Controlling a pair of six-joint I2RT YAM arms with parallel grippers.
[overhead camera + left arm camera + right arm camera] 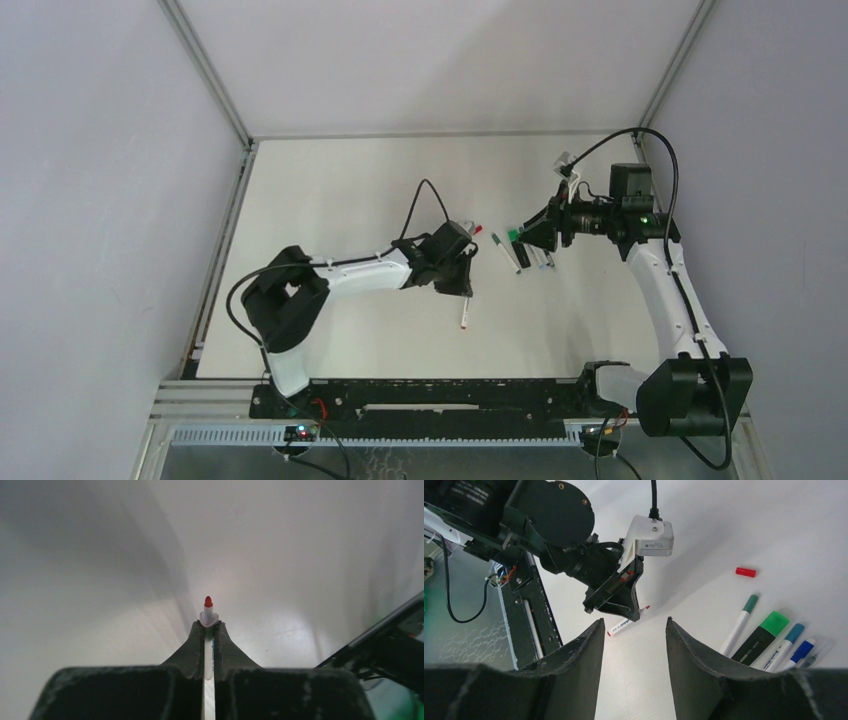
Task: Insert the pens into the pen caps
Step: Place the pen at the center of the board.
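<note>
Currently left jaws pinch a white pen (208, 615), red nib poking past the fingertips, above the counter (724, 530). Right jaws stand partly spread, holding nothing, near a row of pens (739, 627); a red cap (745, 572) lies apart.

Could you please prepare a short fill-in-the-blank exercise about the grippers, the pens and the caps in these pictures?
1. The left gripper is shut on a pen whose bare tip is ____.
2. The right gripper has its jaws ____, with nothing between them.
3. The thick black marker wears a ____ cap.
4. The small cap lying alone on the table is ____.

Missing words: red; open; green; red.
</note>
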